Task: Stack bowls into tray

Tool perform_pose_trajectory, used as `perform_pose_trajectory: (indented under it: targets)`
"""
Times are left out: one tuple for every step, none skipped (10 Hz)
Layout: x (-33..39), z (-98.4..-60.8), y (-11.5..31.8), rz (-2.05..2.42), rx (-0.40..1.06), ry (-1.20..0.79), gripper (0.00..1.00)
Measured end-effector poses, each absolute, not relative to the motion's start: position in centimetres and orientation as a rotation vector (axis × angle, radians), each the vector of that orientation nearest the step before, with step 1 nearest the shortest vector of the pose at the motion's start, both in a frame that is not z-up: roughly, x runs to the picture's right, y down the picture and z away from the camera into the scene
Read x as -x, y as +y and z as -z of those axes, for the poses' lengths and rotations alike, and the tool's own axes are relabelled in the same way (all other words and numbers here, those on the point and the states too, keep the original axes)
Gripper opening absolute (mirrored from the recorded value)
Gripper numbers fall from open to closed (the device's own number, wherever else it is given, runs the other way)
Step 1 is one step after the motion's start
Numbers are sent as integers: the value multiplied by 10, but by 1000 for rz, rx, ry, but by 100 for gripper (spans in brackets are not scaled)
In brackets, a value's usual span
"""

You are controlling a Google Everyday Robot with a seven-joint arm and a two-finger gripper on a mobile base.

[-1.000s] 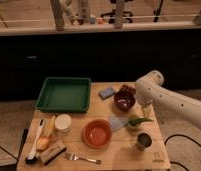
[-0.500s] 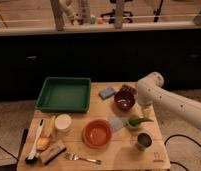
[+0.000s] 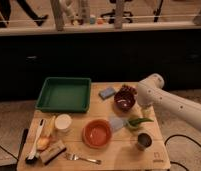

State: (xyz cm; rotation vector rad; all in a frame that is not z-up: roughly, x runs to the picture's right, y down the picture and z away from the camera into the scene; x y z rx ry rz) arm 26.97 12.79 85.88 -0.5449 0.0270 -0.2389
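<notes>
The dark-maroon bowl [image 3: 124, 100] with a pale patch inside stands on the wooden table, right of centre. The wider orange bowl [image 3: 97, 133] sits in front of it, near the table's middle. The green tray [image 3: 46, 103] is empty at the back left of the table. My white arm comes in from the right, and its gripper [image 3: 140, 106] hangs just right of the maroon bowl, close to its rim. Neither bowl is lifted.
A white cup [image 3: 63, 122] stands left of the orange bowl and a dark metallic cup [image 3: 143, 141] at the front right. A blue sponge [image 3: 107, 92], a green item [image 3: 139, 121], a fork [image 3: 84, 159] and a brush [image 3: 33, 146] also lie on the table.
</notes>
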Motion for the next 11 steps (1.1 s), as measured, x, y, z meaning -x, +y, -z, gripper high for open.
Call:
perform_pose_trajectory:
  targets:
    - [-271, -860, 129, 235, 545, 27, 80]
    - [-272, -862, 131, 229, 546, 26, 80]
    - [-272, -863, 132, 232, 546, 20, 80]
    - [-269, -862, 130, 249, 545, 8, 80]
    - [-264, -861, 129, 267, 542, -2, 80]
    - [-260, -859, 126, 292, 539, -13, 80]
    - [-258, -858, 124, 307, 537, -20, 80]
    - [-253, -858, 123, 328, 541, -30, 80]
    - [-247, -859, 120, 357, 546, -45, 80]
    - [-241, -861, 119, 383, 558, -65, 80]
    - [-240, -862, 118, 402, 569, -76, 80]
